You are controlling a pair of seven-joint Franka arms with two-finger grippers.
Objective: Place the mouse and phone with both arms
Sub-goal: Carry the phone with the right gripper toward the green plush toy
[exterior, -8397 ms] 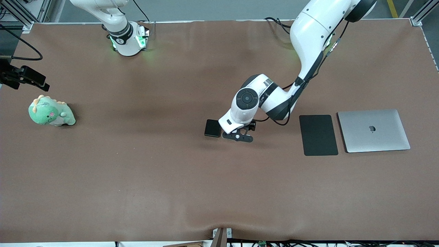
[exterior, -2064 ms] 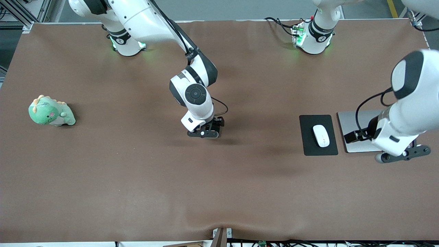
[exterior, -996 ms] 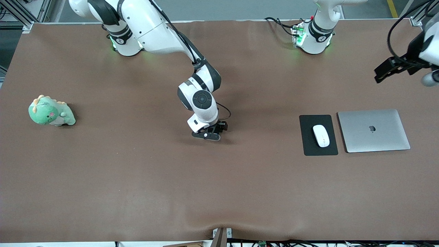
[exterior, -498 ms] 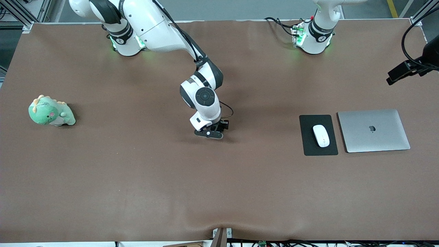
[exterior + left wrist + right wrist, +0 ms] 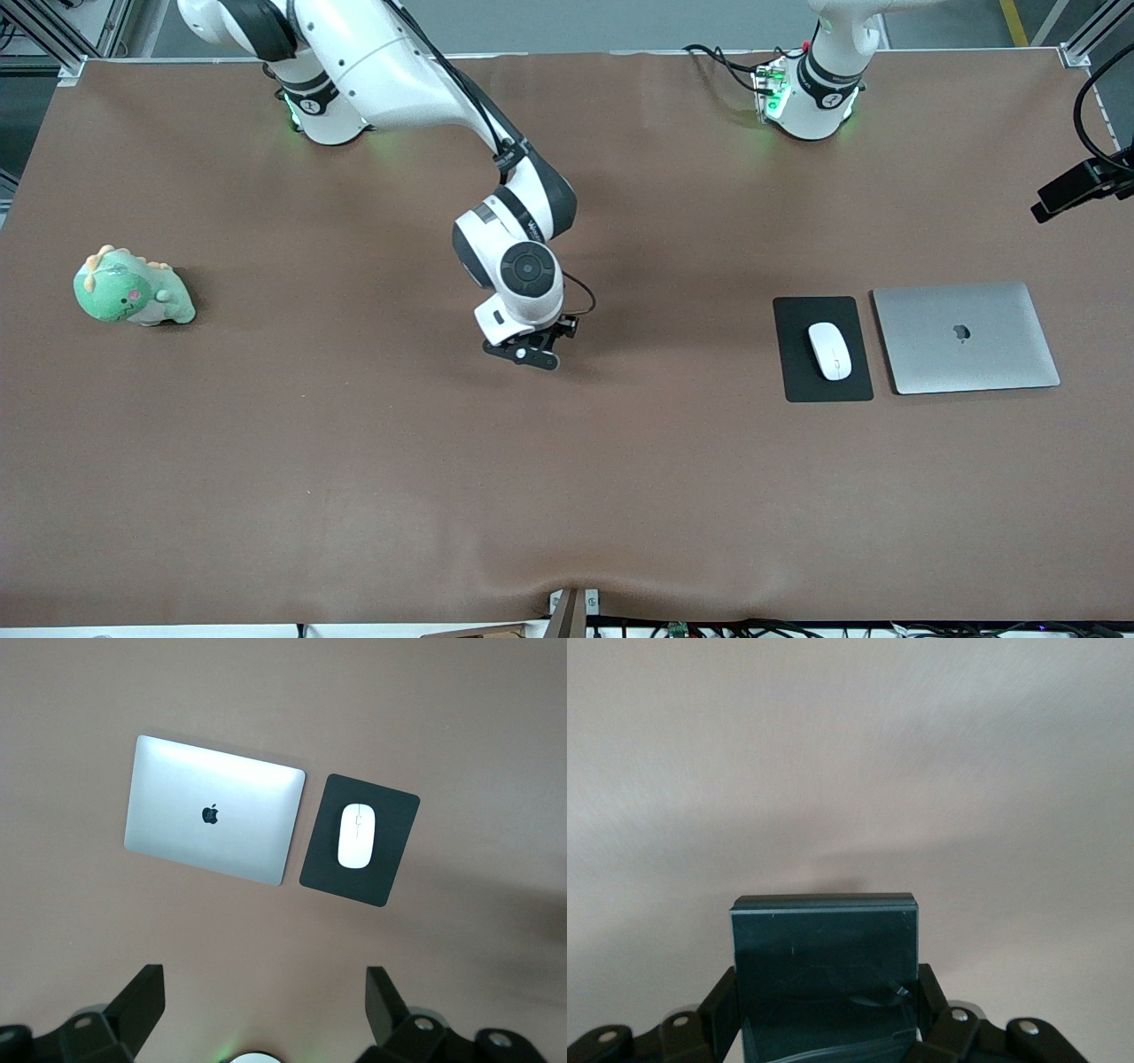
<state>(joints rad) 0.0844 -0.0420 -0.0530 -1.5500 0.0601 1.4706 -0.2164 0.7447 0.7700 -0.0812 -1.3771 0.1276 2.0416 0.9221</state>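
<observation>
The small glossy white oval mouse already lies on the flat matte black mouse pad beside the closed silver laptop, toward the left arm's end of the tabletop. The left end effector waits high over that end, fingers apart and empty. The glossy black rectangular phone is not yet placed: the right end effector is clamped on it over mid-tabletop.

Mouse on pad, beside laptop.
</observation>
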